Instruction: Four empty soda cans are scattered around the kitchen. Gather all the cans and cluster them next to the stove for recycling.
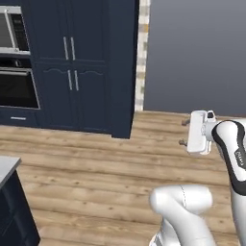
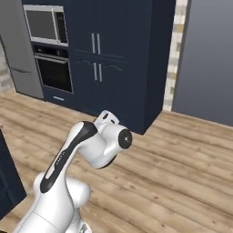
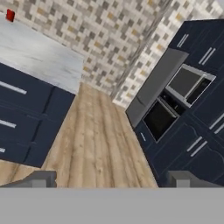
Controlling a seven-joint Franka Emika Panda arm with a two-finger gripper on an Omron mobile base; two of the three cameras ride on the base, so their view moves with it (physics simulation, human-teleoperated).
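One red soda can (image 3: 10, 15) stands far off at the back of a white marble counter (image 3: 39, 57), small in the hand view's top left corner. My gripper (image 3: 113, 179) is open and holds nothing, its fingertips (image 3: 41, 179) set wide apart. It hangs in mid-air over the wood floor, well away from the can. In the left base view the gripper (image 1: 183, 132) sits at the right, with its fingers pointing left toward the cabinets. The stove is out of view.
Tall navy cabinets (image 1: 81, 62) with a wall oven (image 1: 18, 89) and microwave (image 1: 12, 31) stand ahead. A grey fridge (image 2: 18, 54) is to their left. A counter corner (image 1: 7, 168) juts in at lower left. Wood floor (image 1: 96, 168) lies between.
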